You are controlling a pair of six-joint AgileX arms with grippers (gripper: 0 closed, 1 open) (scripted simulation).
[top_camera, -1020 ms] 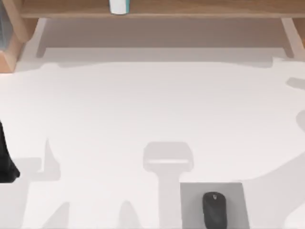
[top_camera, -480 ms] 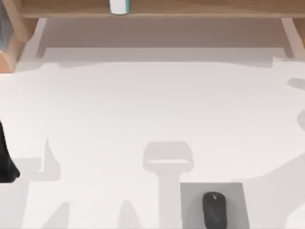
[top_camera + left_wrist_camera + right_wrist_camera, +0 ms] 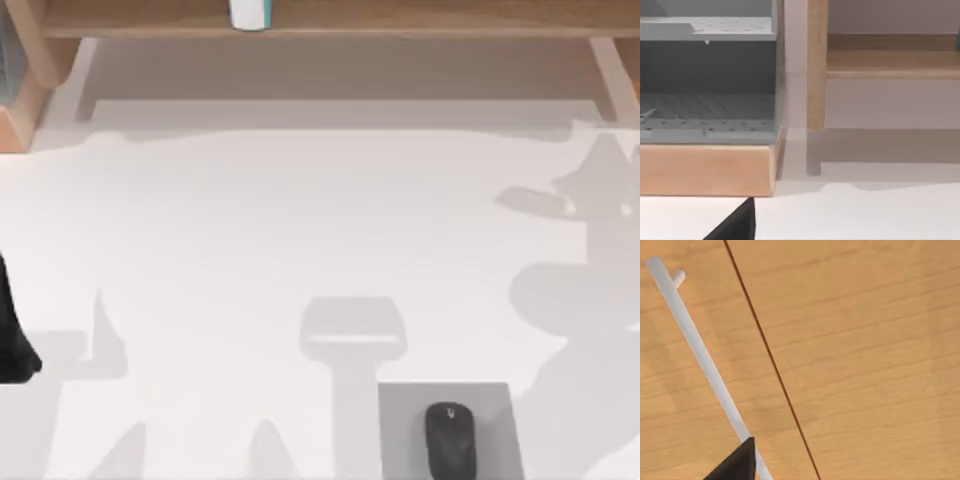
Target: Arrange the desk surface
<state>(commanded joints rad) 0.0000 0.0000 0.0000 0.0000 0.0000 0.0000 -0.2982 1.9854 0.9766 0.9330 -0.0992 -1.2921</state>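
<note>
matt desk surface [image 3: 250,220], seemingly smooth

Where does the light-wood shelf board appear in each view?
Top view: shelf board along the top edge, above the desk surface.
Left wrist view: upper right, beside a wooden post.
Right wrist view: light-wood panels with a white bar handle; cannot tell if they belong to it.
Shared landmark: the white desk surface under the shelf board.

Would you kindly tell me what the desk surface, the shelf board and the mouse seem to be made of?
The desk surface looks like matte white laminate, plain and glare-free. The shelf board looks like light wood, showing grain. The mouse seems to be dark matte plastic.
</note>
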